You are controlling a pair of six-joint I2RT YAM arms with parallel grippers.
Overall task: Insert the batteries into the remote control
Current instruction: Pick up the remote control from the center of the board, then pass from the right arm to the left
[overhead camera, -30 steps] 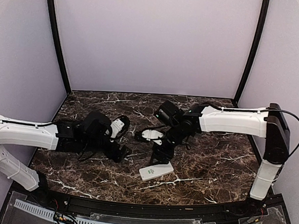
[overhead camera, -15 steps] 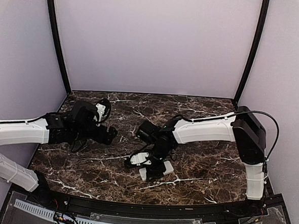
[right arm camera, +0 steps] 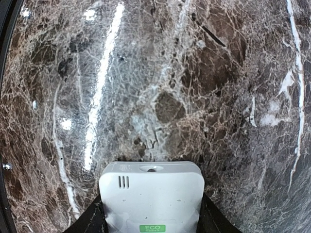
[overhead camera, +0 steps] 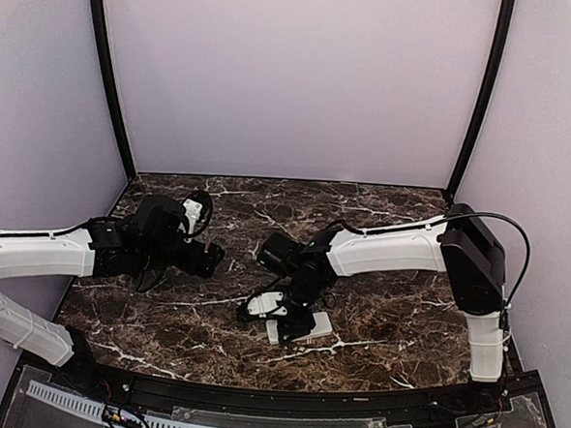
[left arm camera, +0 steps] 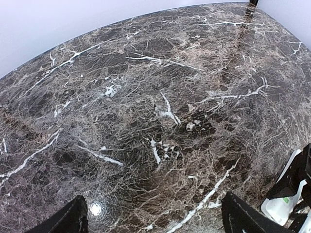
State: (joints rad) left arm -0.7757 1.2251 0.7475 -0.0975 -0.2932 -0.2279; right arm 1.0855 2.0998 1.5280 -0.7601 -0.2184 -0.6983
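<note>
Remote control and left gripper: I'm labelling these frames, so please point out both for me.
remote control (right arm camera: 150, 196), right wrist view, middle of its visible white body.
left gripper (left arm camera: 156, 216), left wrist view, midway between its two open fingertips.

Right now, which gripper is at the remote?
The right gripper: its jaws sit against both sides of the remote. The left gripper hangs open over the table, holding nothing, with the remote off to one side.
</note>
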